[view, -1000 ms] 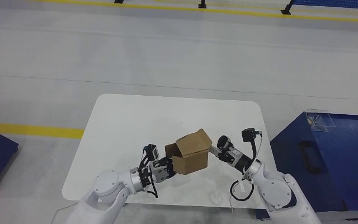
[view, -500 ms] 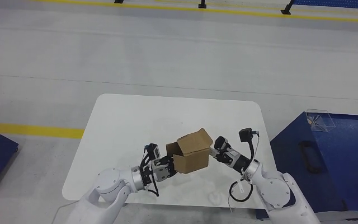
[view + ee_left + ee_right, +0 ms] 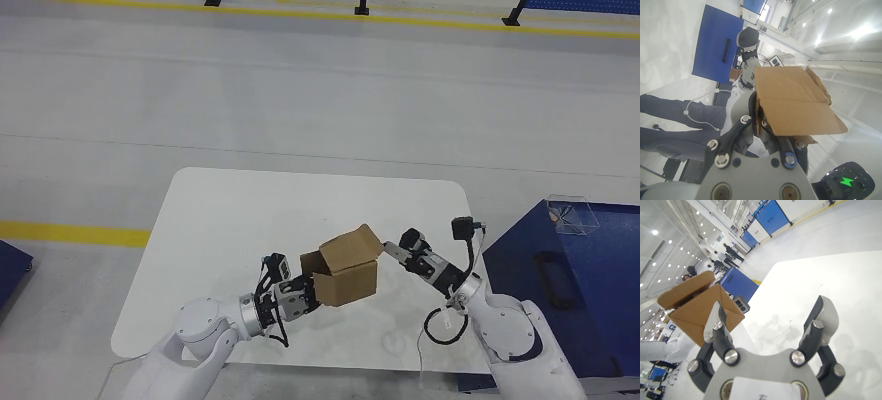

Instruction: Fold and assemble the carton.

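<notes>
Carton (image 3: 345, 268): brown cardboard, partly folded up into a box, held tilted over the near middle of the table (image 3: 220, 220), between the two arms. Its lower edge is clear of the table.
Carton, open end: faces the left arm; the top view shows a dark opening there with loose flaps around it.
Carton, from the left wrist view (image 3: 791, 94): one broad panel bends along a crease into a flap that sticks out, its edges ragged.
Carton, from the right wrist view (image 3: 696, 313): two panels meet at a ridge, with a narrow dark gap under the upper flap.
Left jaws: clenched on a cardboard wall at the carton's open end, a finger (image 3: 751, 106) on each side of the edge.
Right jaws: released and spread wide, just beside the carton's far-right corner. One finger (image 3: 715, 315) shows in front of a carton panel, clear of it; the other finger (image 3: 821, 311) stands apart over the bare table (image 3: 829, 275).
Blue cabinet (image 3: 570, 280): on the floor just right of the table, a small clear box (image 3: 570, 212) on its top.
Yellow line (image 3: 70, 233): on the grey floor left of the table.
</notes>
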Controlling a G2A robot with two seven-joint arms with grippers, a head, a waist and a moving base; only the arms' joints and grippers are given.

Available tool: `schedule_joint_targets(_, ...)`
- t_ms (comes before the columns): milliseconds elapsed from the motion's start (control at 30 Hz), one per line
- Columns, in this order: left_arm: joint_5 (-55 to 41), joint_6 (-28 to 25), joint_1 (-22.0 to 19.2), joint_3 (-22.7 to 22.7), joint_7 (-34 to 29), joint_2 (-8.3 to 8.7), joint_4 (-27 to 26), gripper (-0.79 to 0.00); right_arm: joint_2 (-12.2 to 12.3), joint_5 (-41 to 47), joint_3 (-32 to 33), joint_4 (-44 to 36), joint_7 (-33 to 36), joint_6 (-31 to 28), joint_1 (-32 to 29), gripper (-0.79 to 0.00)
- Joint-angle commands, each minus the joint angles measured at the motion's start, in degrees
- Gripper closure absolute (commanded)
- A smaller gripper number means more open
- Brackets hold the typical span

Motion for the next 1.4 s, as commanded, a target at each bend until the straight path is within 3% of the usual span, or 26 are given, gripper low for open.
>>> schedule_joint_targets(0, -0.01, 0.01, 0.01, -0.01, 0.0, 0.0, -0.01, 0.0, 0.17, 0.37, 3.34, 0.82, -3.09, -0.71, -0.22, -0.785)
schedule_joint_targets(100, -0.01, 0.01, 0.01, -0.01, 0.0, 0.0, -0.01, 0.0, 0.09, 4.77, 4.95, 2.19, -4.94, 0.0, -0.67, -0.785)
schedule_joint_targets(300, -0.01, 0.01, 0.01, -0.01, 0.0, 0.0, -0.01, 0.0, 0.09, 4.77, 4.95, 2.19, -4.94, 0.0, -0.67, -0.785)
schedule_joint_targets(367, 2.96, 2.4, -0.11, -0.09, 4.51, 0.08, -2.21, 0.0, 0.09, 4.77, 4.95, 2.19, -4.94, 0.0, -0.67, -0.785)
schedule_joint_targets(467, 1.72, 18.64, 0.21, 1.28, 20.98, -0.55, -10.07, 0.0, 0.09, 4.77, 4.95, 2.19, -4.94, 0.0, -0.67, -0.785)
schedule_joint_targets(533, -4.67, 28.75, 1.25, 2.48, 33.81, -1.6, -13.55, 0.0, 0.09, 4.77, 4.95, 2.19, -4.94, 0.0, -0.67, -0.785)
schedule_joint_targets(567, -8.51, 31.8, 1.31, 2.69, 41.76, -2.37, -15.14, 0.0, 0.09, 4.77, 4.95, 2.19, -4.94, 0.0, -0.67, -0.785)
schedule_joint_targets(667, -22.23, 32.48, 3.18, 6.15, 64.64, -5.23, -17.6, 0.0, 0.09, 4.77, 4.95, 2.19, -4.94, 0.0, -0.67, -0.785)
schedule_joint_targets(767, -37.46, 22.68, 3.12, 10.2, 86.0, -8.37, -17.92, 0.0, 0.09, 4.77, 4.95, 2.19, -4.94, 0.0, -0.67, -0.785)
schedule_joint_targets(900, -49.38, 7.75, -0.82, 15.48, 103.89, -11.88, -14.1, 0.0, 0.09, 4.77, 4.95, 2.19, -4.94, 0.0, -0.67, -0.785)
schedule_joint_targets(1000, -51.74, -0.86, -4.58, 18.47, 110.97, -14.0, -8.97, 0.0, 0.09, 4.77, 4.95, 2.19, -4.94, 0.0, -0.67, -0.785)
schedule_joint_targets(1233, -54.72, -12.27, -11.61, 23.23, 123.89, -18.21, 4.38, 0.0, 0.09, 4.77, 4.95, 2.19, -4.94, 0.0, -0.67, -0.785)
schedule_joint_targets(1300, -57.08, -11.98, -13.28, 24.22, 122.34, -19.3, 7.13, -0.637, 0.09, 4.77, 4.95, 2.19, -4.94, 0.0, -0.67, -0.785)
schedule_joint_targets(1333, -56.84, -12.25, -14.12, 24.51, 122.44, -19.7, 8.8, -0.785, 0.09, 4.77, 4.95, 2.19, -4.94, 0.0, -0.67, -0.785)
schedule_joint_targets(1367, -57.25, -12.54, -14.61, 24.72, 121.81, -20.1, 9.15, -0.785, 0.09, 4.77, 4.95, 2.19, -4.94, 0.0, -0.67, -0.785)
